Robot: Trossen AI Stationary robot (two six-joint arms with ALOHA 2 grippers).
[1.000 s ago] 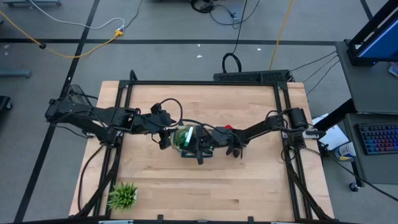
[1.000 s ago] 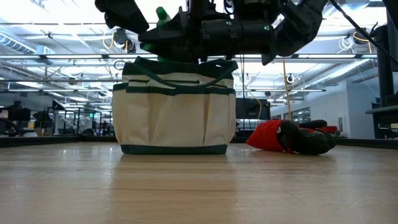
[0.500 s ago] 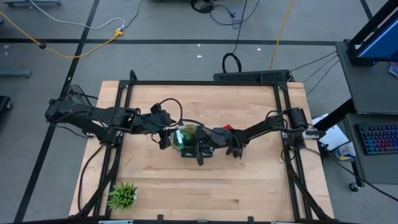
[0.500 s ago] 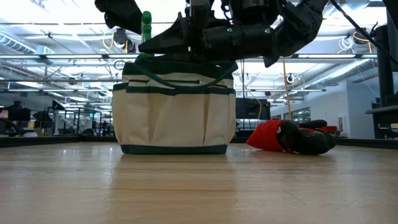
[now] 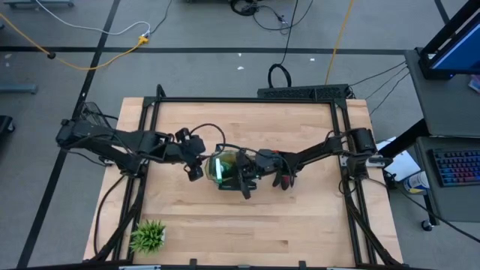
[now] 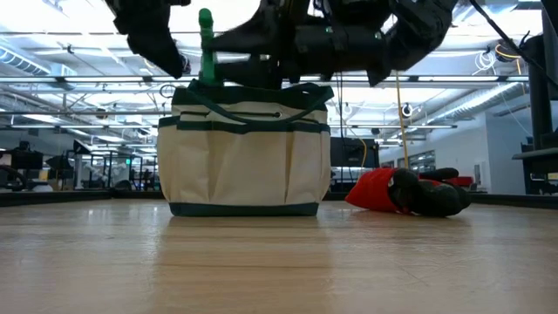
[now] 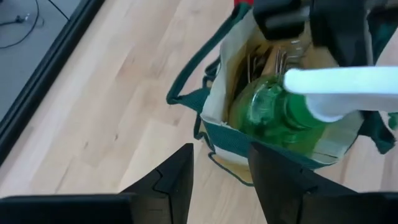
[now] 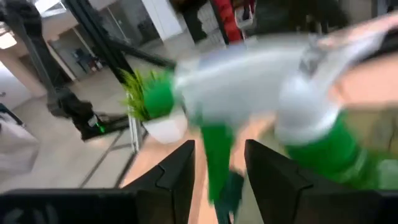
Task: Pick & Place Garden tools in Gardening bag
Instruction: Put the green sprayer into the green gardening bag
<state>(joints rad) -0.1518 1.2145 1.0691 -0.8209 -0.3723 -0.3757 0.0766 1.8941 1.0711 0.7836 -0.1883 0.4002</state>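
Observation:
The cream gardening bag [image 6: 244, 161] with dark green trim stands on the table's middle [image 5: 227, 184]. A green spray bottle [image 7: 267, 112] with a white head [image 8: 249, 68] stands upright inside it, its top sticking out above the rim [image 6: 206, 44]. Metal tools show deeper in the bag [image 7: 261, 59]. My right gripper [image 8: 216, 149] hovers over the bag from the right, its fingers apart, close to the bottle's head. My left gripper [image 7: 221, 155] is open and empty just left of the bag [image 5: 196, 169]. Red-and-black gloves [image 6: 405, 190] lie on the table right of the bag. My right gripper's fingers stand level at the spray bottle's white head and green trigger [image 8: 214, 162]. The bottle is smeared in the right wrist view, so I cannot tell whether the fingers touch it. The bottle rests in the bag.
A small potted green plant [image 5: 148, 236] stands at the near left corner. The black frame rails [image 5: 142, 150] run along the table's sides. Bare wood lies in front of the bag [image 5: 247, 225] and behind it.
The spray bottle has gone from leaning over the bag's rim to standing upright inside the bag, its top shifting toward the table's left. My left gripper has drawn back a little from the bag toward the table's left edge.

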